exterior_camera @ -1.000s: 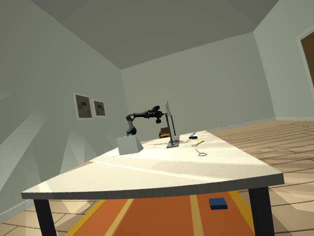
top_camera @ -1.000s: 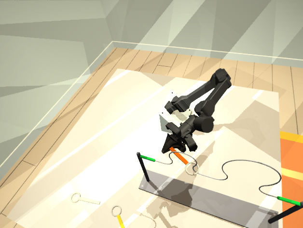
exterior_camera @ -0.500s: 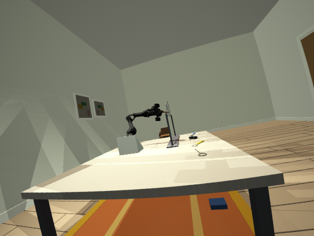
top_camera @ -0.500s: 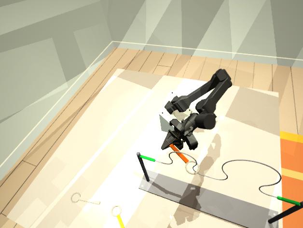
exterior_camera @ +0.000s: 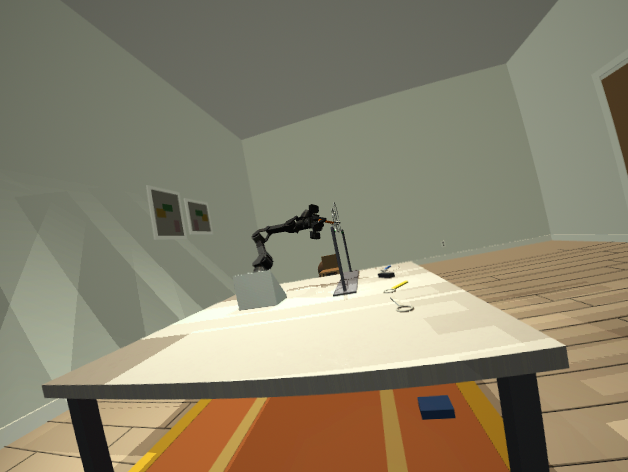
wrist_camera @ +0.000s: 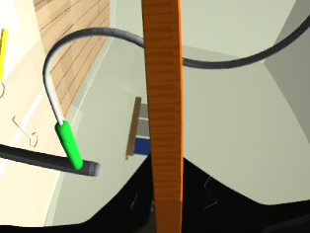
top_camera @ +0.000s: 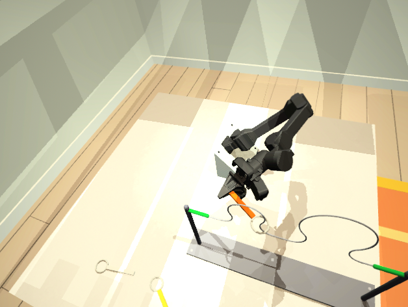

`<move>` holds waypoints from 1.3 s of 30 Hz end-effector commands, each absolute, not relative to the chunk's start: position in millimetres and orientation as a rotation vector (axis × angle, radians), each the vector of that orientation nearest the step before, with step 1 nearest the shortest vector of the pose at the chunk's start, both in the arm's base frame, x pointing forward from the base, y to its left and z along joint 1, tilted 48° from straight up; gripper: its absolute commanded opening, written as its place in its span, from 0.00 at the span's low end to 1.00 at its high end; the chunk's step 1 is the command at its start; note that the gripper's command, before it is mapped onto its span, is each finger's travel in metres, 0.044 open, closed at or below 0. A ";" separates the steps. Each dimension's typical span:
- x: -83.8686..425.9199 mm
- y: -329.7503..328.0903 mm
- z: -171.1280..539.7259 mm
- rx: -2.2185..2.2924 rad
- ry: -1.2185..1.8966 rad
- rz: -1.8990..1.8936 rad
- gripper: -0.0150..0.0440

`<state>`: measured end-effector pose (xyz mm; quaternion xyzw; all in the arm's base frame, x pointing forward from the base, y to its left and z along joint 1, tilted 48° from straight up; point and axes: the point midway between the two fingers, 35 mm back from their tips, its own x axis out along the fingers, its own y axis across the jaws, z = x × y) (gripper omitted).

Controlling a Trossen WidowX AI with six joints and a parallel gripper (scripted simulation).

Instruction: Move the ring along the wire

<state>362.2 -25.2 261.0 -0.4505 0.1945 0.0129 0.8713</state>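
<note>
My gripper [top_camera: 231,192] [wrist_camera: 162,157] is shut on the orange handle [top_camera: 243,205] [wrist_camera: 163,99], behind the wire. The pale ring [top_camera: 251,225] at its end is around the grey wire [top_camera: 326,216] [wrist_camera: 212,65], near a small bend right of the first hump; whether they touch I cannot tell. One green part [top_camera: 199,213] [wrist_camera: 69,145] joins the left post [top_camera: 192,226] [wrist_camera: 49,159]. The other green part [top_camera: 388,270] joins the right post [top_camera: 384,286]. The ring is out of the wrist view.
The posts stand on a grey base plate [top_camera: 316,280]. A yellow-handled ring [top_camera: 162,298] [exterior_camera: 400,285] and a thin pale ring tool [top_camera: 120,272] [exterior_camera: 403,311] lie on the table in front of it. A dark block [exterior_camera: 385,274] lies farther along. Right of my ring, the wire dips, then rises into a large hump.
</note>
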 end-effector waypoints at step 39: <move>362.0 -24.9 270.0 -0.713 0.425 0.090 0.00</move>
